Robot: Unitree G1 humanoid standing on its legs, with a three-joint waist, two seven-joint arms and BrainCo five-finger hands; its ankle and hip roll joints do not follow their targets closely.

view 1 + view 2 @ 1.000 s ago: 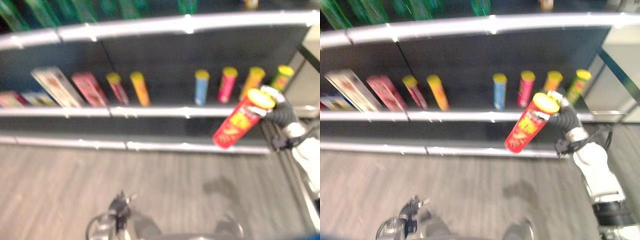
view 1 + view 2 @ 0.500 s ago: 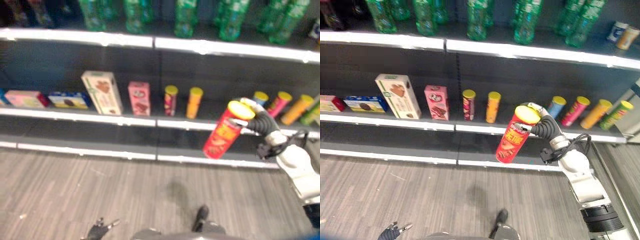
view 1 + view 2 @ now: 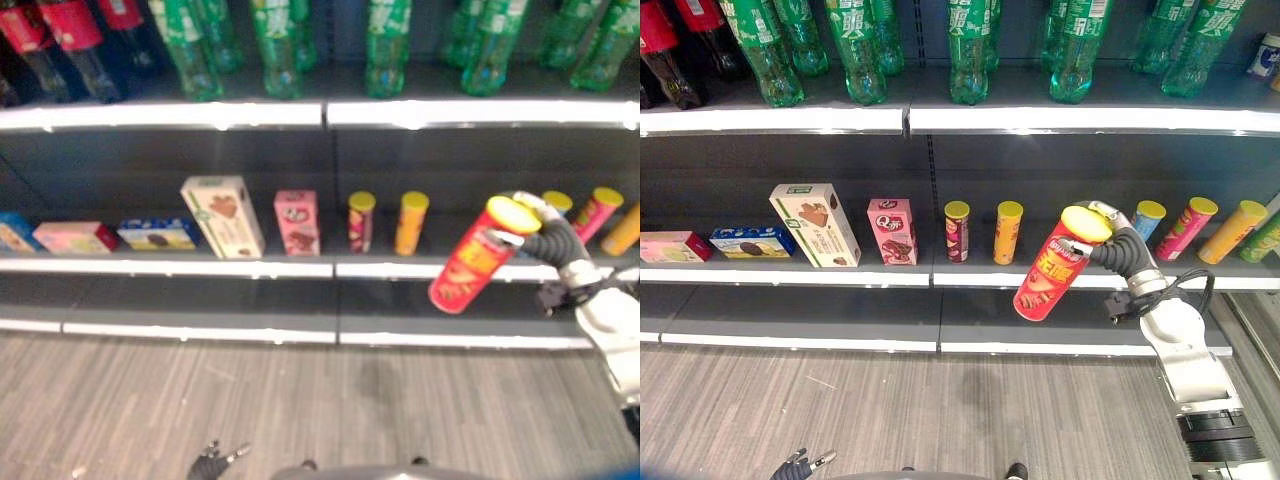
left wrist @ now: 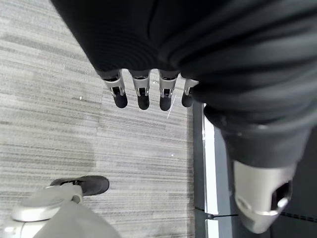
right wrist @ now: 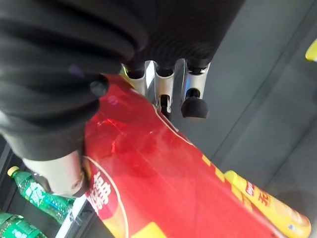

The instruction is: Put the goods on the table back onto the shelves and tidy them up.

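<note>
My right robot hand (image 3: 1110, 232) has its fingers curled round the upper end of a red crisp tube (image 3: 1051, 270) with a yellow lid, holding it tilted in the air in front of the middle shelf (image 3: 820, 277). On that shelf stand a tall beige biscuit box (image 3: 815, 224), a pink box (image 3: 891, 231), a dark red tube (image 3: 956, 230) and an orange tube (image 3: 1007, 232). Green bottles (image 3: 968, 45) line the shelf above. My left robot hand (image 4: 143, 91) hangs low over the wood-grain floor (image 3: 940, 410), fingers relaxed and holding nothing.
</note>
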